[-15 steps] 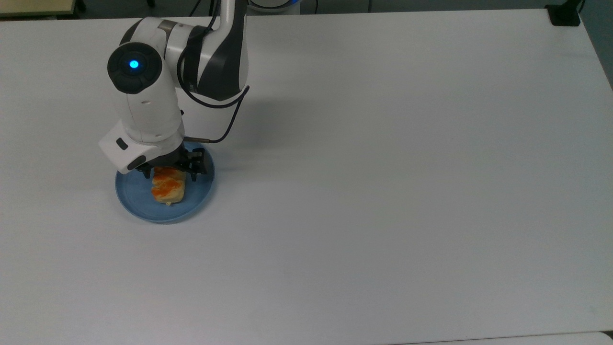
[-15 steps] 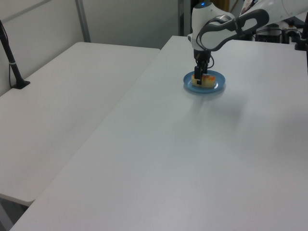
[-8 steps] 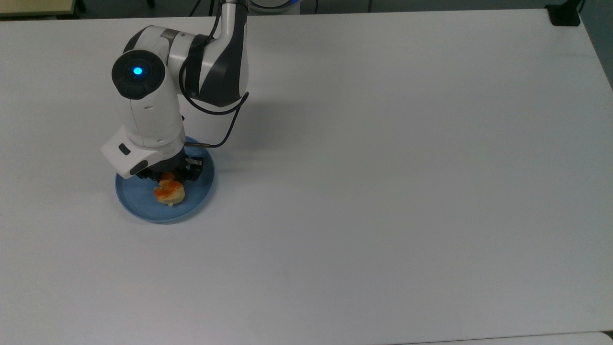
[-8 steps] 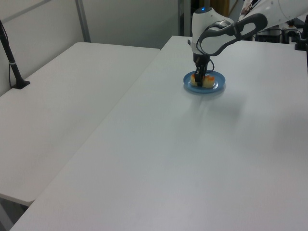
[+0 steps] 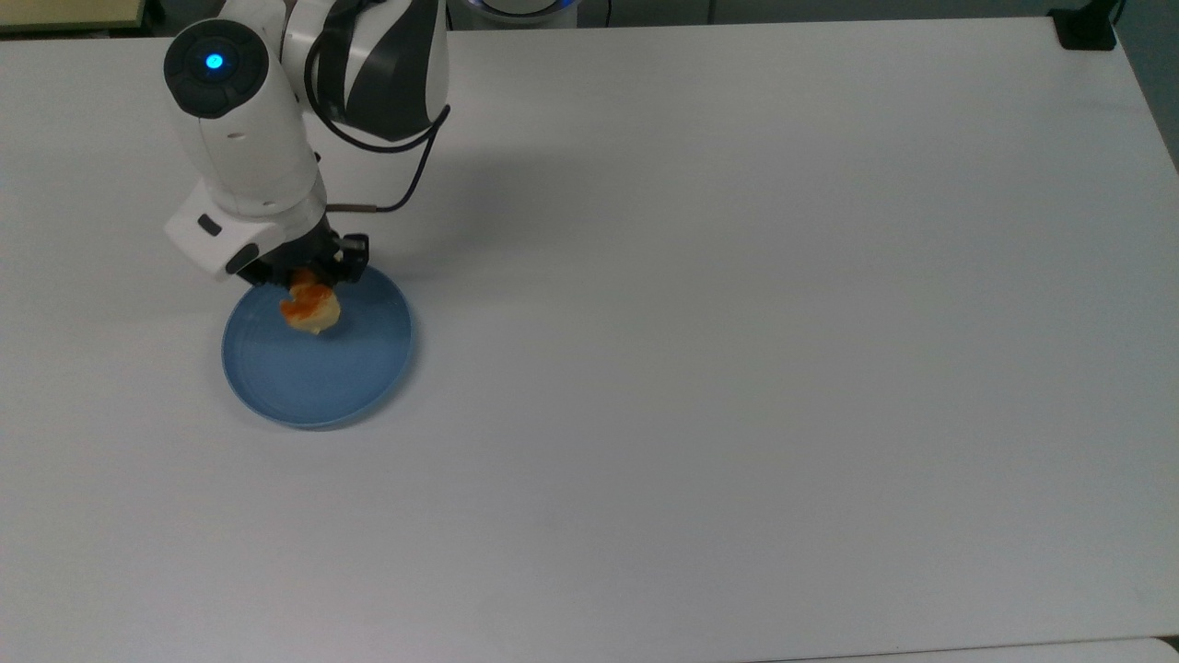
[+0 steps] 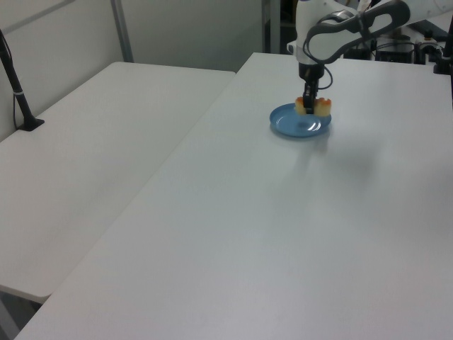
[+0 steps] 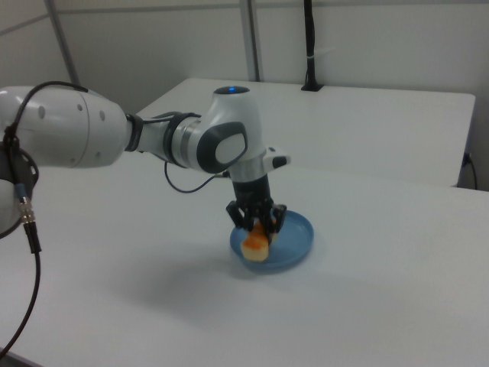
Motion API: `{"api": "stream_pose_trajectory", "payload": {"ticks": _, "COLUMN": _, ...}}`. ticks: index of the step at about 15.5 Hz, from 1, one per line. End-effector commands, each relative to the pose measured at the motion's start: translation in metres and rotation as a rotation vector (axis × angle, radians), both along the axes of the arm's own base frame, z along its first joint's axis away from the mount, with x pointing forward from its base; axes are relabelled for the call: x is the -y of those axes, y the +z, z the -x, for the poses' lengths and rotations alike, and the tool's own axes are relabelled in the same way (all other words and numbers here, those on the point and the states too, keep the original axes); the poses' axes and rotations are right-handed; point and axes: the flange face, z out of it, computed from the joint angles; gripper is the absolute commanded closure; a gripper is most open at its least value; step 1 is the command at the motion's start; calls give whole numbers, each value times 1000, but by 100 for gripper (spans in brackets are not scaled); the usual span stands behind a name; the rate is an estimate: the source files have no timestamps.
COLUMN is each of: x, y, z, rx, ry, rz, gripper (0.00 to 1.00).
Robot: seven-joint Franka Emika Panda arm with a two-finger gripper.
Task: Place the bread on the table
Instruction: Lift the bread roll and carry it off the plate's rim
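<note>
Bread point(image 5: 310, 308) point(image 6: 313, 107) point(image 7: 256, 243): small pale-beige roll, orange glaze on top, clamped between gripper point(image 5: 309, 276) point(image 6: 309, 106) point(image 7: 258, 224) fingers, lifted clear of blue plate point(image 5: 318, 368) point(image 6: 300, 124) point(image 7: 290, 238). In top view, hangs over plate's 11 o'clock rim area. Table point(image 5: 737, 322) point(image 6: 283, 234) point(image 7: 153, 306): large plain white matte top; plate sits toward its 9 o'clock side in top view.

bread: 1 point(image 5: 310, 308) | blue plate: 1 point(image 5: 318, 387) | white tables: 2, one under the plate point(image 5: 737, 368), one beside it point(image 6: 92, 142) | robot arm: 1 point(image 5: 249, 138) | gripper: 1 point(image 5: 309, 273)
</note>
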Motion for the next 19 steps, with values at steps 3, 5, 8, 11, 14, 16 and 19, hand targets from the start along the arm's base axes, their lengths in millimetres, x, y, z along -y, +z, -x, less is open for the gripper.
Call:
{"api": "stream_pose_trajectory", "payload": {"ticks": 3, "x": 23, "y": -45, "z": 110, "rx": 30, "ry": 45, "rz": 4, "gripper": 67}}
{"api": "stream_pose_trajectory", "payload": {"ticks": 5, "x": 35, "y": -44, "z": 115, "rx": 45, "ry": 10, "rz": 7, "gripper": 67}}
{"api": "stream_pose_trajectory", "payload": {"ticks": 8, "x": 34, "y": -41, "z": 113, "rx": 52, "ry": 6, "rz": 8, "gripper": 67}}
{"api": "stream_pose_trajectory", "payload": {"ticks": 11, "x": 33, "y": -27, "z": 102, "rx": 79, "ry": 0, "rz": 17, "gripper": 66}}
{"api": "stream_pose_trajectory", "payload": {"ticks": 14, "x": 35, "y": 12, "z": 87, "rx": 59, "ry": -12, "rz": 16, "gripper": 66}}
{"api": "stream_pose_trajectory", "payload": {"ticks": 16, "x": 35, "y": 31, "z": 90, "rx": 51, "ry": -19, "rz": 11, "gripper": 65}}
{"api": "stream_pose_trajectory", "payload": {"ticks": 19, "x": 36, "y": 33, "z": 106, "rx": 19, "ry": -19, "rz": 1, "gripper": 65}}
